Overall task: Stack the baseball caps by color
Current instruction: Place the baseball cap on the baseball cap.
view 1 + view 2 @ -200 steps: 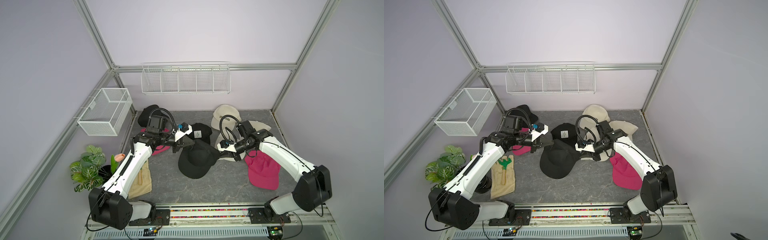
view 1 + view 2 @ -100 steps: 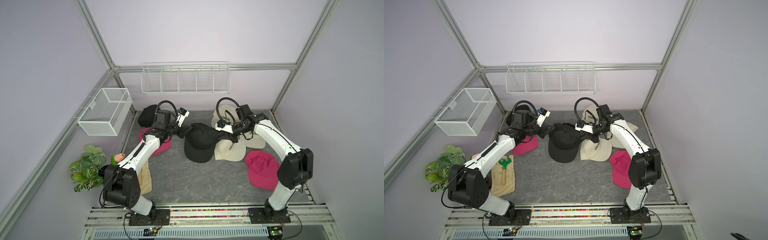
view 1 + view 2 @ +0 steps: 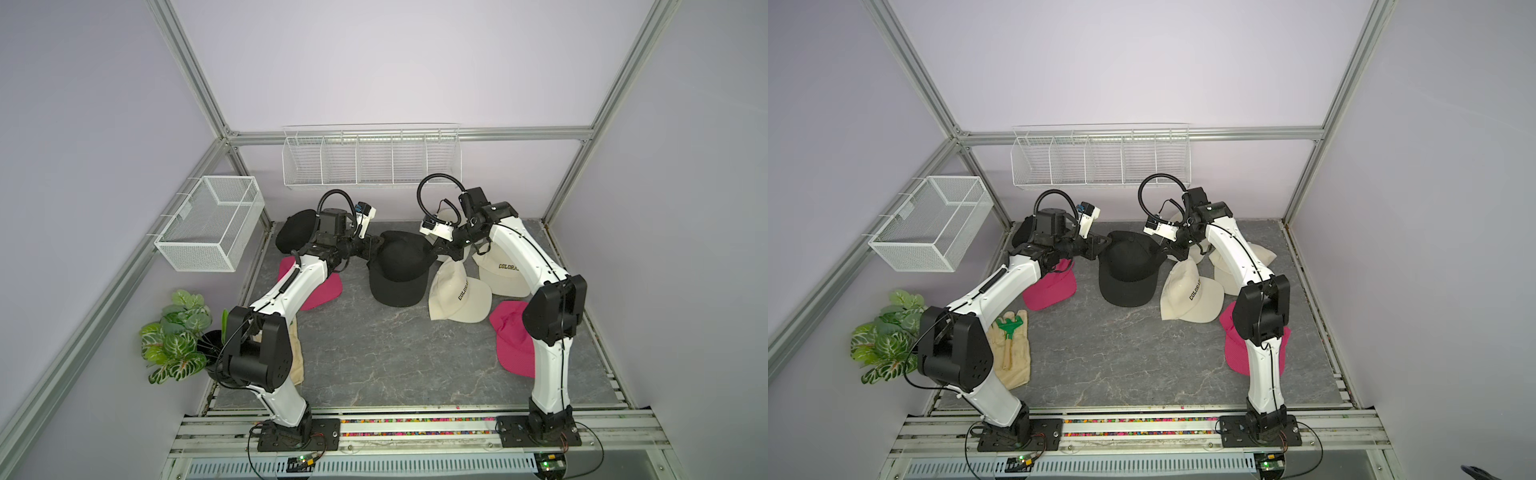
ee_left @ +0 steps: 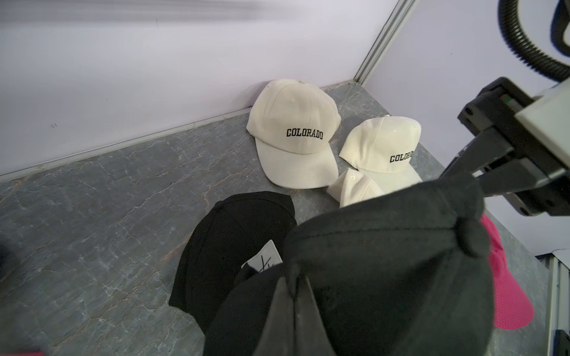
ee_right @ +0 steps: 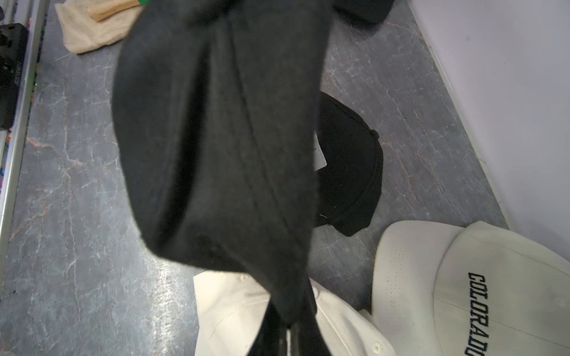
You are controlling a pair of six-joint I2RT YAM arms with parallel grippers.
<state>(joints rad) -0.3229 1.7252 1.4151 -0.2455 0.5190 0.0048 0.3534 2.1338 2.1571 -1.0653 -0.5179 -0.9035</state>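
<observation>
Nearest on the bench (image 3: 374,357), one pink cap (image 3: 509,332) lies by the right arm's base. The other pink cap (image 3: 322,291) lies well apart under the left arm, so that color is not yet stacked. Further in, the left gripper (image 4: 294,283) and right gripper (image 5: 290,323) are each clenched on opposite edges of a black cap (image 3: 399,266). They hold it spread in the air, probably so its crown drops over the patched black cap (image 4: 228,246) lying beneath it. Beyond, three cream caps (image 4: 293,123) sit bunched but unstacked. A third black cap (image 3: 297,228) waits in the far corner.

Potted plant (image 3: 174,338), wire basket (image 3: 210,226), beige cloth (image 3: 1017,368)
</observation>
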